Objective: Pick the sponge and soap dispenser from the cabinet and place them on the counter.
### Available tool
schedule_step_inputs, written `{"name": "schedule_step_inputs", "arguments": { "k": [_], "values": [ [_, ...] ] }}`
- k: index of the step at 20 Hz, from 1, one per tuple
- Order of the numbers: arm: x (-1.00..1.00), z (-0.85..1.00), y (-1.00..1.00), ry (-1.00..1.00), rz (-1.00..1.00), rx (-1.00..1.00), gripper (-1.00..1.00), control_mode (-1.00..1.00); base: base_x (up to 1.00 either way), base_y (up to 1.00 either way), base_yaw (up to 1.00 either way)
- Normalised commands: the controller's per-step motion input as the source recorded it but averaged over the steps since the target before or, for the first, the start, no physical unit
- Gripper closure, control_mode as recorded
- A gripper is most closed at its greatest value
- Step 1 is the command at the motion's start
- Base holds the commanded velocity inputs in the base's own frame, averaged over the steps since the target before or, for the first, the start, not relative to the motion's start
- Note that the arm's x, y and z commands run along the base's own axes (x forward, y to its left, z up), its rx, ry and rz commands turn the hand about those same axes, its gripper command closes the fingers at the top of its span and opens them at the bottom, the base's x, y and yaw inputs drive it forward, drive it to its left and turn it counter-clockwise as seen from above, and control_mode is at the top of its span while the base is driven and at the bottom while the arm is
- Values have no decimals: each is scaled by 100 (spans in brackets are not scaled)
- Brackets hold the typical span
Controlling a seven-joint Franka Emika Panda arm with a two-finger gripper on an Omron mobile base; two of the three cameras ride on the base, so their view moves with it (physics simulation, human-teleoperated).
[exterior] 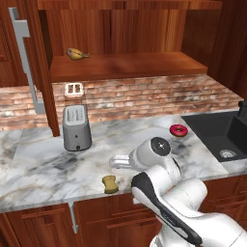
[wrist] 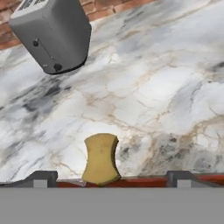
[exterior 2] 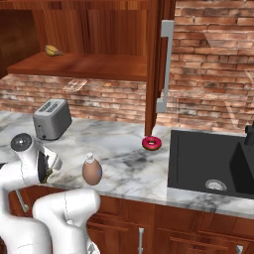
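Note:
The yellow sponge (exterior: 110,184) lies flat on the marble counter (exterior: 43,159) close to its front edge. In the hand view the sponge (wrist: 101,158) sits just beyond my gripper (wrist: 111,179), whose two fingertips (wrist: 41,178) stand wide apart on either side of it, open and not touching it. The tan soap dispenser (exterior 2: 92,170) stands upright on the counter (exterior 2: 124,149) to the right of my arm. The cabinet (exterior: 125,65) stands open above, with one wooden shelf.
A banana (exterior: 77,54) lies on the cabinet shelf. A grey toaster (exterior: 76,126) stands at the back left of the counter and a red doughnut (exterior: 178,130) lies near the dark sink (exterior: 219,135). The open cabinet door (exterior: 29,58) hangs over the counter's left part.

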Motion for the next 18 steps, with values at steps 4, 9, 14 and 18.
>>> {"name": "schedule_step_inputs", "arguments": {
  "k": [4,9,14,18],
  "values": [
    [-43,100,-23,-9,0,16,-100,-100,0,0,0],
    [-33,100,-5,-6,0,10,-100,-100,0,0,0],
    [-40,96,-6,-8,0,4,-100,-100,0,0,0],
    [-44,83,-1,-17,0,0,-100,-100,0,0,0]
  ]
}}
